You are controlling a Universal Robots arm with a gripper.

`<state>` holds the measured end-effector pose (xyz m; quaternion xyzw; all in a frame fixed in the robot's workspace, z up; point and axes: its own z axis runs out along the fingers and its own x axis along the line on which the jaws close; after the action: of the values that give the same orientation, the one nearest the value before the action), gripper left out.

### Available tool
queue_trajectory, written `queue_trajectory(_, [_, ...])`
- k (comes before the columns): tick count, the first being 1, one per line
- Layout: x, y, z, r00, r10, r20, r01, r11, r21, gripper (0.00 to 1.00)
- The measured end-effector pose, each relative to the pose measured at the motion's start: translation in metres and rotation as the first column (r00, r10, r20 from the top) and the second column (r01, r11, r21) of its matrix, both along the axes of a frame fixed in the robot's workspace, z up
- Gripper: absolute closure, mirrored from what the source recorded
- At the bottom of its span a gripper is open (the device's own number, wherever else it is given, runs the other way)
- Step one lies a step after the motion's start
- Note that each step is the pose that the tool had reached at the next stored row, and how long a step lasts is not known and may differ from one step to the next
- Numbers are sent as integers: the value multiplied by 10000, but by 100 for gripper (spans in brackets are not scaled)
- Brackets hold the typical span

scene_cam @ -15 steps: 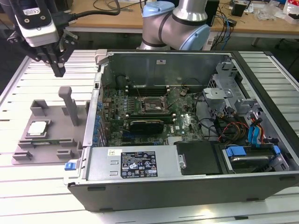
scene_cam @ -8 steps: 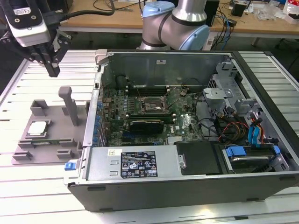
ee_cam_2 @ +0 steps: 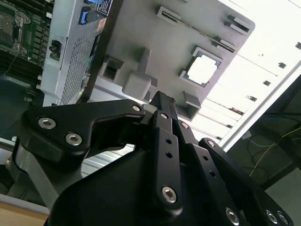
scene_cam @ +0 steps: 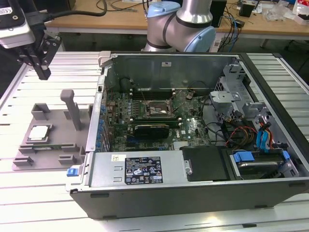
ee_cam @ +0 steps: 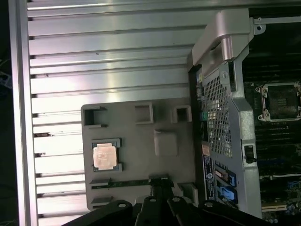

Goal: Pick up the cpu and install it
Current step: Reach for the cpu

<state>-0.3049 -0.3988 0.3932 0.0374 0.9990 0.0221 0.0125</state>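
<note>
One gripper [scene_cam: 43, 74] high at the exterior view's left, above a slatted metal table [scene_cam: 19, 203] and well clear of everything below. Fingers drawn narrow, tips together, nothing held between them. Same pinched look in the second wrist view, gripper [ee_cam_2: 162, 100], and in the first wrist view, gripper [ee_cam: 160, 180].

Below it and a little toward the right, a grey tray [scene_cam: 58, 129] flat on the table. Cpu [scene_cam: 39, 132] seated in a square pocket near the tray's left edge, shiny top up, untouched and well apart from the gripper. Not yet installed. Next along, a tall grey post [scene_cam: 73, 108] upright on the tray.

Just beside the tray's right edge, an open computer case [scene_cam: 203, 191] lying on its side. Inside, a green motherboard [scene_cam: 193, 130] with a silver-framed socket [scene_cam: 157, 111] near its middle. Behind the case, the silver and pale blue arm base [scene_cam: 181, 21]. Farther right, a tangle of coloured cables [scene_cam: 236, 133], then blue-tabbed drive bays [scene_cam: 260, 159] in the case's right corner.

Seen in the first wrist view: cpu [ee_cam: 105, 157] in its pocket on the tray [ee_cam: 136, 136], socket [ee_cam: 278, 101] beyond the case wall. Seen in the second wrist view: cpu [ee_cam_2: 203, 69] bright in its pocket on the tray [ee_cam_2: 155, 42], past the fingertips, not touching them.
</note>
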Motion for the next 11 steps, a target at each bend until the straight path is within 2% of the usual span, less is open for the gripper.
queue_trajectory(11, [-242, 0, -40, 10000, 0, 0, 0, 10000, 0, 89])
